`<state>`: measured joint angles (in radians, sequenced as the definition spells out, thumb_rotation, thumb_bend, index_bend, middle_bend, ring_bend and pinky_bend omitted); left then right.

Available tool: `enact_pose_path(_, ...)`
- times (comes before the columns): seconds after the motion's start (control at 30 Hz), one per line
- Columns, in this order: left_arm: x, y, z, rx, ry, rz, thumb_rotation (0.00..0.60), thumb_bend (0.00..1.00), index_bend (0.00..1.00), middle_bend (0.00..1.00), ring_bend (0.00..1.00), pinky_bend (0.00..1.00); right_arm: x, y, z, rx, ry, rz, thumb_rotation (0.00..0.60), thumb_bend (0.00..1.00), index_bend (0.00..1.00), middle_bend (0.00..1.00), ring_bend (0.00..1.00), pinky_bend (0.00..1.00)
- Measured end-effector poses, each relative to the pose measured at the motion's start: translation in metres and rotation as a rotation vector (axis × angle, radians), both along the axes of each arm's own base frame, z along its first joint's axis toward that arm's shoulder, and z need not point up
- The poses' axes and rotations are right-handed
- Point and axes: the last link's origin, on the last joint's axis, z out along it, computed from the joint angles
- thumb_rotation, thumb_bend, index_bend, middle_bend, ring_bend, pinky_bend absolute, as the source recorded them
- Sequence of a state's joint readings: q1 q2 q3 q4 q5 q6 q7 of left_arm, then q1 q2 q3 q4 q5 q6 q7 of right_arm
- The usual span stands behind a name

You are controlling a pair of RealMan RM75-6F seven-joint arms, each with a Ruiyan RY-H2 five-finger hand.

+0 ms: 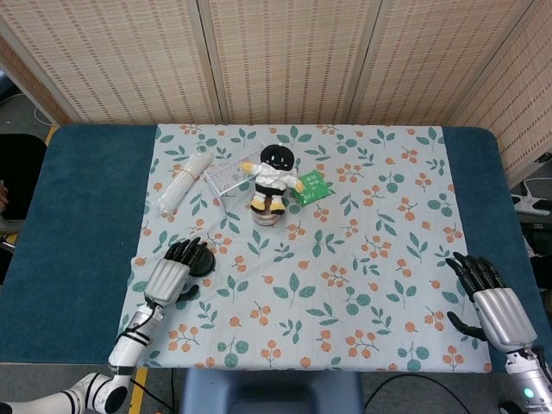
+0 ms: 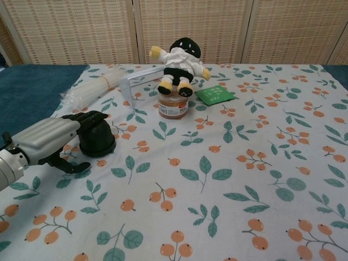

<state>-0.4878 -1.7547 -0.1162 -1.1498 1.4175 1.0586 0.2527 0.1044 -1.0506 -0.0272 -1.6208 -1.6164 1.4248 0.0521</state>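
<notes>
My left hand (image 1: 171, 274) lies at the near left of the floral cloth, and its fingertips (image 2: 87, 116) touch the top of a black round knob-like lid (image 2: 98, 139) (image 1: 201, 260). The thumb stays apart from the lid, low on its near-left side, and the hand grips nothing. Only the head view shows my right hand (image 1: 492, 307), which hovers with fingers spread at the near right edge, far from any object. A plush doll (image 1: 273, 176) (image 2: 178, 61) sits on a small jar (image 2: 173, 106) at the back centre.
A green packet (image 1: 312, 185) (image 2: 215, 94) lies right of the doll. A wire rack (image 1: 226, 178) and a bag of white sticks (image 1: 182, 183) (image 2: 91, 87) lie to its left. The floral cloth (image 1: 379, 259) covers a blue table (image 1: 82, 224).
</notes>
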Motion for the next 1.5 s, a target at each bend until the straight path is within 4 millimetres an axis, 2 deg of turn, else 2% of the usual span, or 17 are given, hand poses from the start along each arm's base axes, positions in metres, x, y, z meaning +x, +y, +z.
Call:
enact_pose_path(0.47,-0.003,0.022,-0.007,0.017,0.013,0.046,0.6,0.32,0.0,0.0,0.0,0.14,0.0,-0.001,-0.003,0.012,0.01,-0.007,0.6,0.18,0.0,0.0,0.0,0.0)
enact_pose_path(0.57,-0.003,0.023,-0.007,0.041,0.012,0.037,0.6,0.32,0.01,0.06,0.02,0.15,0.0,-0.001,-0.003,0.013,0.011,-0.007,0.6,0.18,0.0,0.0,0.0,0.0)
enact_pose_path(0.73,-0.005,0.026,-0.007,0.097,0.01,0.024,0.6,0.34,0.17,0.24,0.19,0.2,0.0,0.0,-0.003,0.015,0.011,-0.006,0.6,0.18,0.0,0.0,0.0,0.0)
enact_pose_path(0.87,-0.007,0.028,-0.007,0.113,-0.018,0.03,0.6,0.36,0.23,0.27,0.22,0.24,0.0,0.0,-0.003,0.02,0.011,-0.008,0.6,0.18,0.0,0.0,0.0,0.0)
enact_pose_path(1.0,-0.004,0.029,-0.004,0.144,-0.077,0.027,0.6,0.43,0.29,0.32,0.28,0.33,0.001,0.001,-0.004,0.028,0.011,-0.008,0.6,0.18,0.0,0.0,0.0,0.0)
enact_pose_path(1.1,-0.002,0.028,0.0,0.165,-0.139,0.024,0.6,0.46,0.29,0.33,0.29,0.37,0.001,0.0,-0.004,0.029,0.011,-0.007,0.6,0.18,0.0,0.0,0.0,0.0)
enact_pose_path(1.2,0.001,0.027,0.005,0.171,-0.258,0.043,0.6,0.46,0.28,0.33,0.29,0.4,0.001,0.0,-0.005,0.034,0.011,-0.007,0.6,0.18,0.0,0.0,0.0,0.0)
enact_pose_path(1.3,0.008,0.026,0.014,0.165,-0.465,0.092,0.6,0.46,0.28,0.32,0.29,0.42,0.001,0.001,-0.005,0.033,0.008,-0.005,0.6,0.18,0.0,0.0,0.0,0.0)
enact_pose_path(1.43,0.018,0.029,0.034,0.12,-0.885,0.228,0.6,0.46,0.27,0.32,0.28,0.42,0.002,0.001,-0.004,0.032,0.003,-0.004,0.6,0.18,0.0,0.0,0.0,0.0)
enact_pose_path(1.5,0.018,0.033,0.047,0.085,-1.095,0.318,0.6,0.46,0.24,0.28,0.25,0.38,0.002,0.001,-0.004,0.036,0.003,-0.004,0.6,0.18,0.0,0.0,0.0,0.0)
